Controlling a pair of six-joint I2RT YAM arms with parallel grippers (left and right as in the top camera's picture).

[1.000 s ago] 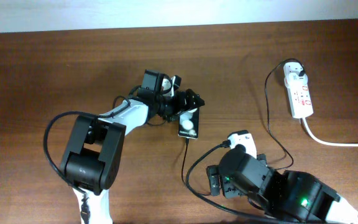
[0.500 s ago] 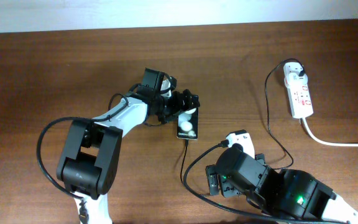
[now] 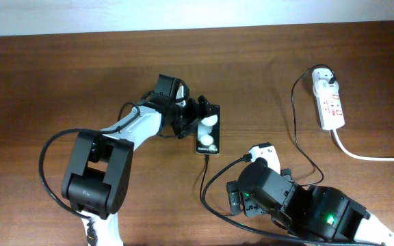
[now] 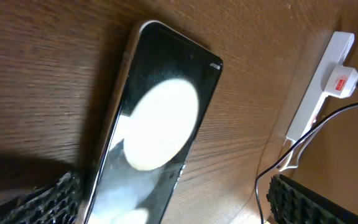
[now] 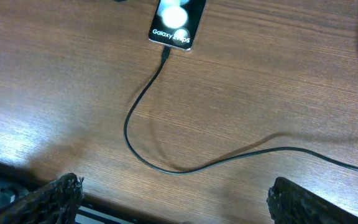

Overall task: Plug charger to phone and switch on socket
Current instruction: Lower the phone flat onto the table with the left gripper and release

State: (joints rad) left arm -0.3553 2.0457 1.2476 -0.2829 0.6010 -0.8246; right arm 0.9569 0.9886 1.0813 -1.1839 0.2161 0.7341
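Nearest me, the right hand [image 5: 178, 204] hangs spread wide and empty over the surface [image 5: 278, 81]. Beyond it the charger [image 5: 179, 172] cable curls up to the phone [image 5: 176, 22], its tip apparently seated in the lower edge. Change in the last second: the left hand [image 4: 176, 200], fully open and gripping nothing, has drawn back slightly from the phone's upper end, while the phone lies flat and barely shifted. Judgement: plugging looks done, and the socket [image 3: 330, 102], far right with the charger's other end in it, is not yet switched on.
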